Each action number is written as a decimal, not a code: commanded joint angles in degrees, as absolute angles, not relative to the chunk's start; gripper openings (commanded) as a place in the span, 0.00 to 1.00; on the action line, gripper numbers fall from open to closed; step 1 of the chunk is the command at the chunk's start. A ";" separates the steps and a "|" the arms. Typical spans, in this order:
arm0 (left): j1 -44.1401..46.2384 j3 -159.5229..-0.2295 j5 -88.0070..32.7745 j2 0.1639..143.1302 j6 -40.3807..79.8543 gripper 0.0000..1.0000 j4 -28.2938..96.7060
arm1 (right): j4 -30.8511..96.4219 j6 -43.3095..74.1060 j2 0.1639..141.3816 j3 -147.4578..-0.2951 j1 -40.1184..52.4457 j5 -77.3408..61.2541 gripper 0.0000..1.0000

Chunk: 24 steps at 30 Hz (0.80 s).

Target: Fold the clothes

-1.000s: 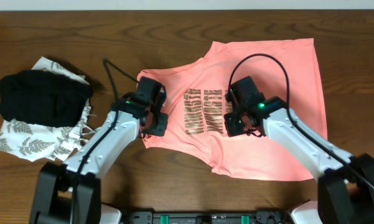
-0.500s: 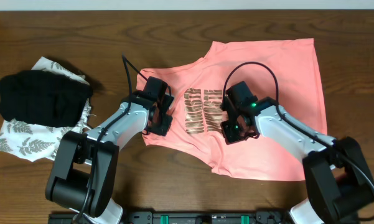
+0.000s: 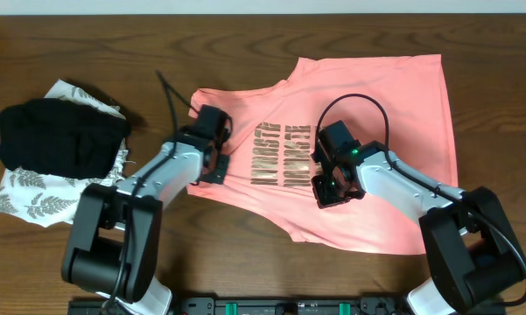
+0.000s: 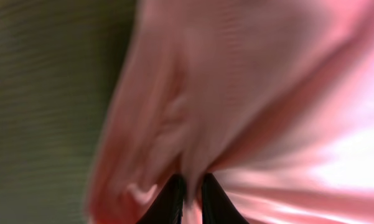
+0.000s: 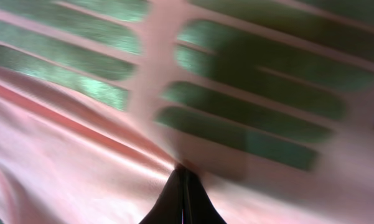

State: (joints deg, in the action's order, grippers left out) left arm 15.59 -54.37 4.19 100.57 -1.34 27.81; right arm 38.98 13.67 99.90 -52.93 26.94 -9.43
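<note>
Dark wood-grain desk (image 3: 61,262) underneath everything, with a pale strip beyond its far edge.

Left gripper (image 3: 219,171): nearly pressed together, pinching a bunched fold of the salmon-pink T-shirt (image 3: 394,114) at the cloth's edge nearest the left side of the desk. Close up from the left wrist, dark fingertips (image 4: 172,200) with pink fabric gathered and creased between them, and bare desk blurred to one side.

Right gripper (image 3: 329,188): pressed fully together, tips down on the shirt just beside the bronze lettering (image 3: 280,157). From the right wrist, fingertips (image 5: 175,198) meeting at a point where a ridge of fabric runs up to them, with broad metallic bars of the print just beyond.

Around both grippers: T-shirt lying open across the middle and right half of the desk, its widest part reaching close to the far edge, and two rows of lettering between the two arms. Some wrinkling near the left-hand pinch, smoother toward the right edge.

Farther out, well apart from the shirt near the left edge of the desk: black folded garment (image 3: 61,136) resting on top of a white garment with grey leaf print (image 3: 39,203).
</note>
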 commanded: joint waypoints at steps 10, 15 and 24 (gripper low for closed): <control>5.37 -54.96 10.13 99.11 3.79 0.17 28.62 | 40.12 17.78 102.35 -49.28 27.40 1.72 0.01; 4.73 -56.10 8.16 94.04 4.16 0.23 29.02 | 40.12 17.78 102.35 -49.28 27.40 1.74 0.01; 4.80 -56.12 -0.80 89.56 4.16 0.30 31.66 | 40.01 18.22 102.35 -49.28 27.40 1.72 0.01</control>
